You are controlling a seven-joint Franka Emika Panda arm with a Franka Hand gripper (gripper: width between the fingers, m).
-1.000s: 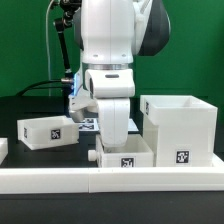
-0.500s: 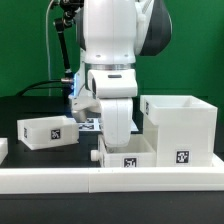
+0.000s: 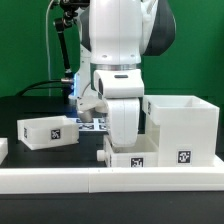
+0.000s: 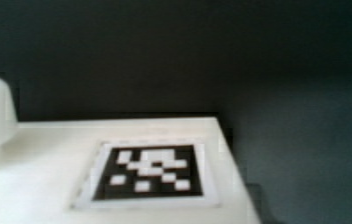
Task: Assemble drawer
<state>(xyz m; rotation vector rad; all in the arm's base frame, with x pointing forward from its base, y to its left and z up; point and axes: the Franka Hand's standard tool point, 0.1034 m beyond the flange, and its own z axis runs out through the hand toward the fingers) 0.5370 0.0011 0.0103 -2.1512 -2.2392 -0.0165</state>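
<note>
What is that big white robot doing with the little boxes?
The arm is reaching down onto a small tray that sits close beside the tall housing, just behind the front wall. Its gripper is holding the tray. Another tray waits on the table at the exterior view's left. Neither tray is inside the housing yet.
</note>
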